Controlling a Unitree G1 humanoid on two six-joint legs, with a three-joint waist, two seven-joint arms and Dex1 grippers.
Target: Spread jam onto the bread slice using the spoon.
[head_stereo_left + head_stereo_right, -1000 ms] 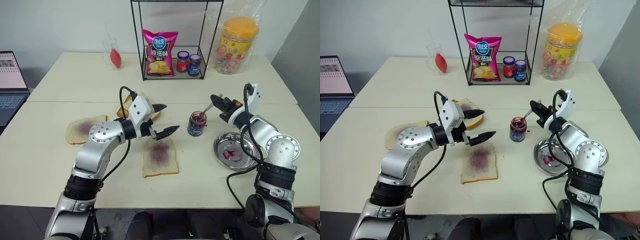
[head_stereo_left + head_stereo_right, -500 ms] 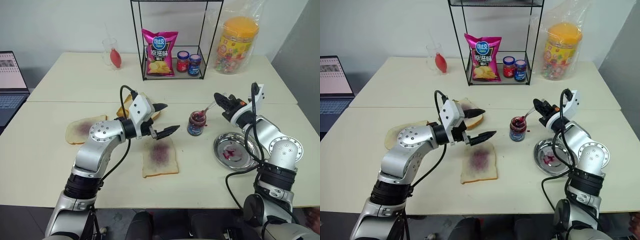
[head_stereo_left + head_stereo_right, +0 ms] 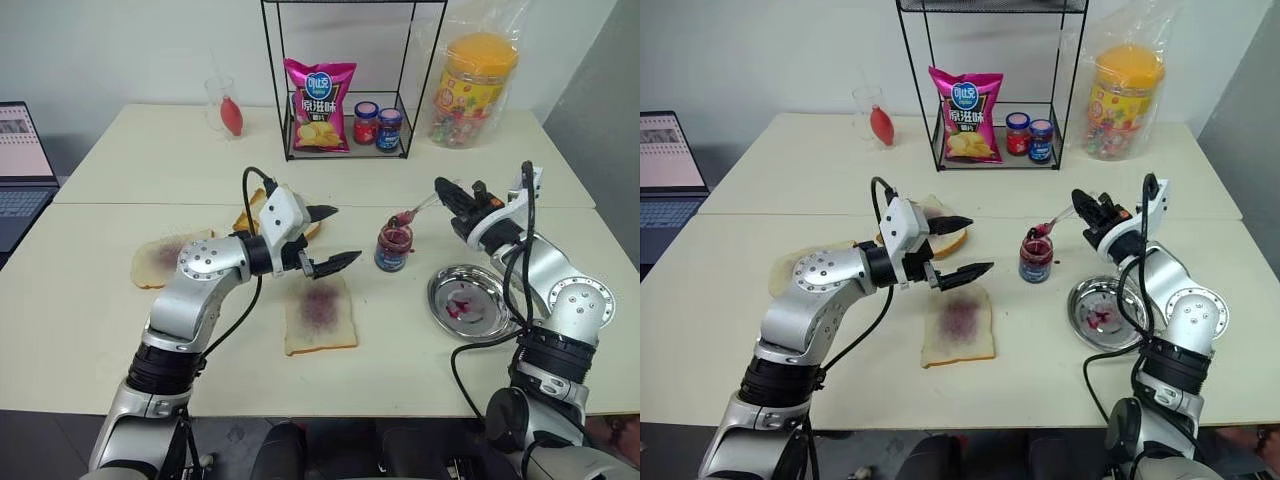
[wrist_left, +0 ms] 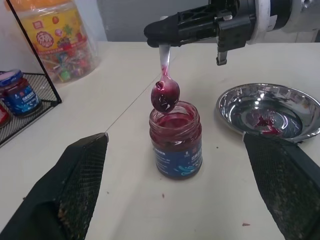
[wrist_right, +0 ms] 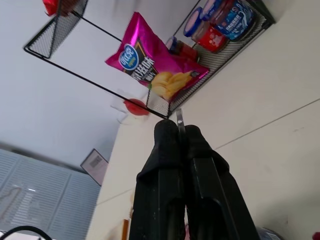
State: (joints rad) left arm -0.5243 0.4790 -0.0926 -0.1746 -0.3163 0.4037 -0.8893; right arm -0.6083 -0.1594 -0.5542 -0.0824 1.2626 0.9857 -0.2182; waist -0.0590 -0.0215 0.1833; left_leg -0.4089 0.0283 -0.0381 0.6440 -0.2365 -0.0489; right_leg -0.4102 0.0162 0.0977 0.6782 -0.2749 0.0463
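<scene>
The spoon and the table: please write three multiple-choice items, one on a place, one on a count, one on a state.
1. Where is the spoon's bowl?
A. just above the open jam jar
B. in the steel dish
C. on the bread slice

2. How many lidded jars stand on the wire rack?
A. one
B. three
C. four

3. How are the left gripper's jaws?
A. shut on bread
B. shut on nothing
C. open, holding nothing

Key: 1 A, the loaded bowl hangs over the jar mouth. 2 B, two stand beside the chip bag and one partly behind it. 3 C, wide apart.

Spoon (image 4: pixel 165 90) just above jam (image 4: pixel 176 145), bread slice (image 3: pixel 319 313) leftward
</scene>
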